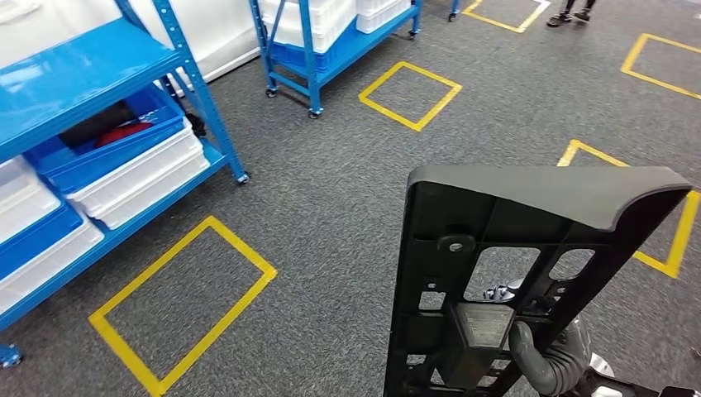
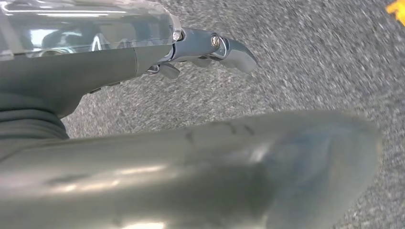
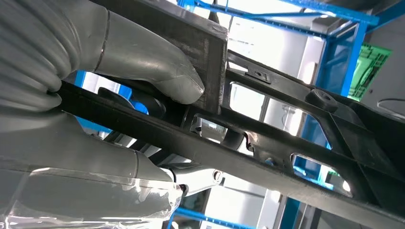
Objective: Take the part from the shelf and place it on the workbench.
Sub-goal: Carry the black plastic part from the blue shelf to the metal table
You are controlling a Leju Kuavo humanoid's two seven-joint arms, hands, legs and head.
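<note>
The part (image 1: 537, 198) is a tall black plastic panel with a curved top edge, ribs and cut-outs. It stands upright at the lower right of the head view. My right hand (image 1: 541, 356) grips it low down, the grey thumb on its ribbed face. In the right wrist view the thumb (image 3: 143, 62) presses a block of the part (image 3: 212, 52) while the fingers wrap behind a bar. My left hand (image 2: 143, 157) hangs over grey carpet and holds nothing, its fingers (image 2: 229, 47) stretched out.
A blue shelf (image 1: 83, 58) with white and blue bins (image 1: 132, 174) stands at the left. A second blue wheeled rack (image 1: 314, 66) is at the back. Yellow taped squares (image 1: 182, 298) mark the grey carpet. A person's feet (image 1: 570, 12) show at the far right.
</note>
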